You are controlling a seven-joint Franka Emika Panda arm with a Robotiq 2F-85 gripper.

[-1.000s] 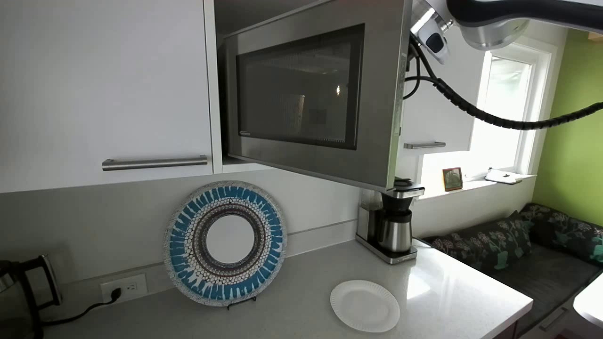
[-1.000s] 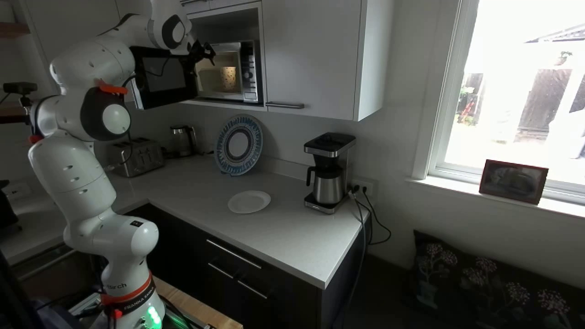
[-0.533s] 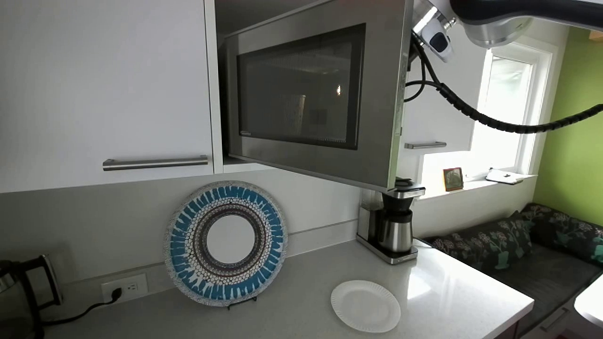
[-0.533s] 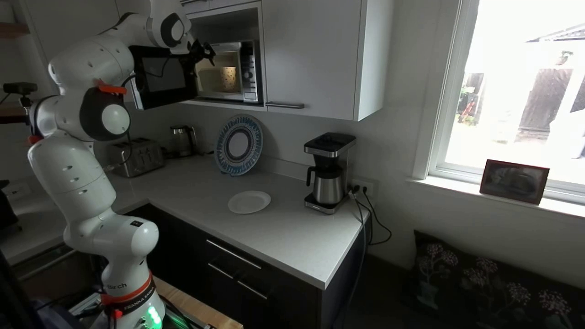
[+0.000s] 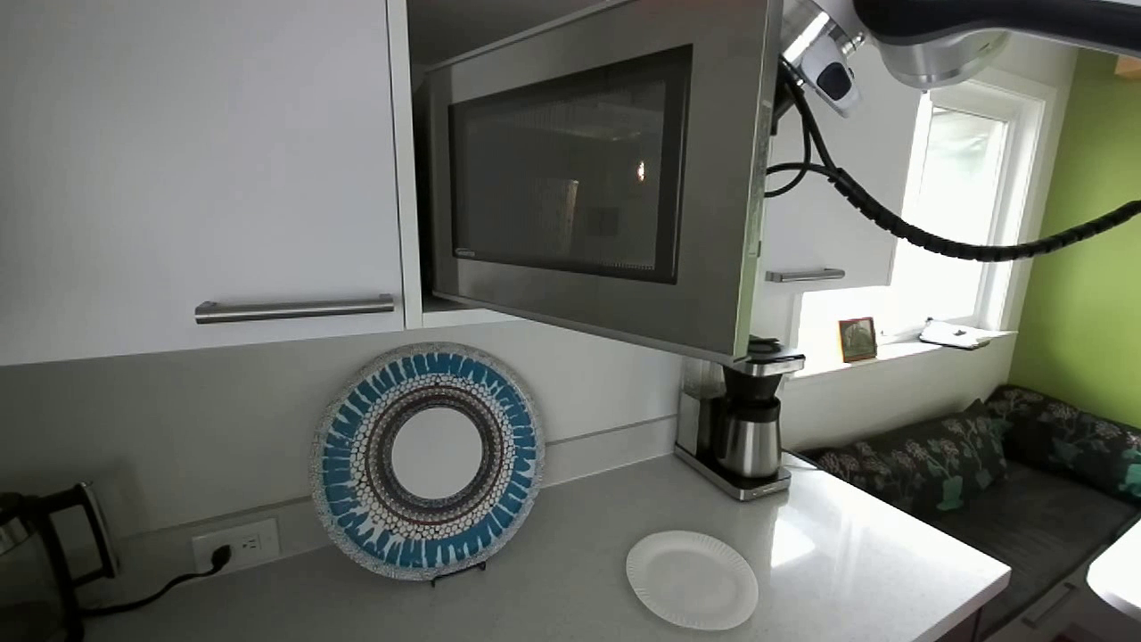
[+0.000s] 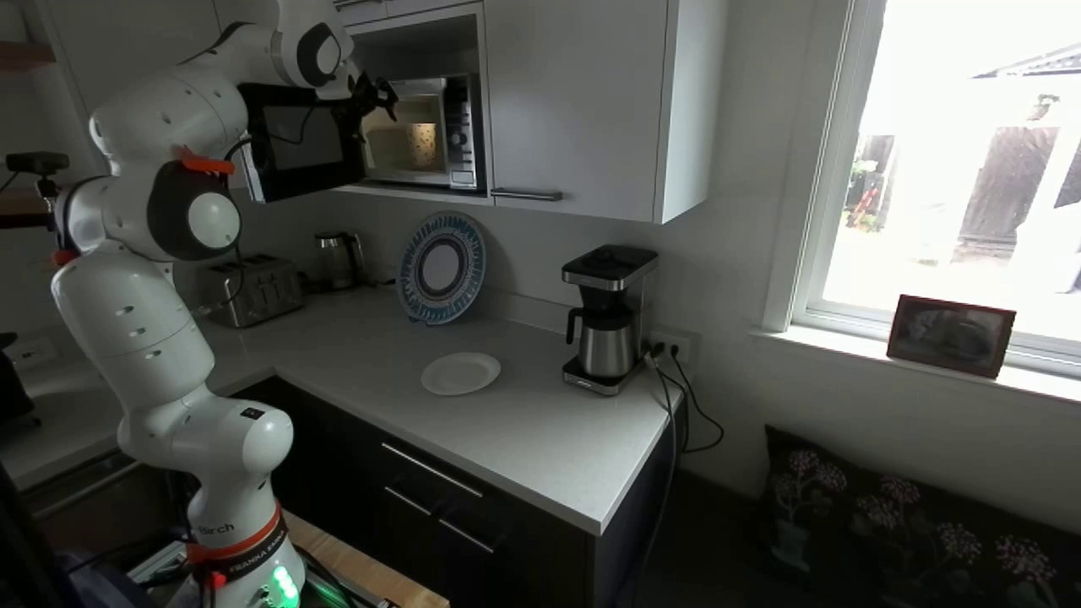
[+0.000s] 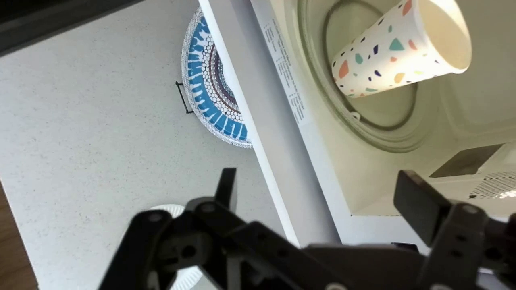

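My gripper (image 7: 316, 177) stands open in the wrist view, its two fingers wide apart with nothing between them. Beyond it lies the microwave's lit interior (image 7: 363, 177), where a paper cup (image 7: 387, 52) with coloured speckles stands on the turntable. An exterior view shows the dark gripper (image 6: 377, 97) in front of the microwave (image 6: 463, 143), beside the edge of its swung-open door (image 6: 304, 139). The cup (image 6: 422, 145) is visible inside there, apart from the fingers. The opened door (image 5: 722, 178) hides the gripper in an exterior view, where only part of the wrist shows.
A white paper plate (image 5: 691, 580) lies on the counter (image 5: 570, 544) below. Behind it lean a blue patterned disc (image 5: 517, 464) on a stand and a coffee maker (image 6: 606, 338). Toaster (image 6: 253, 291) and kettle (image 6: 338, 257) sit farther back. Closed cabinets (image 6: 583, 101) adjoin the microwave niche.
The wrist has shifted slightly right in an exterior view, and its cable hangs a little lower. The microwave door, cup and plate look unmoved. The gripper has stayed open.
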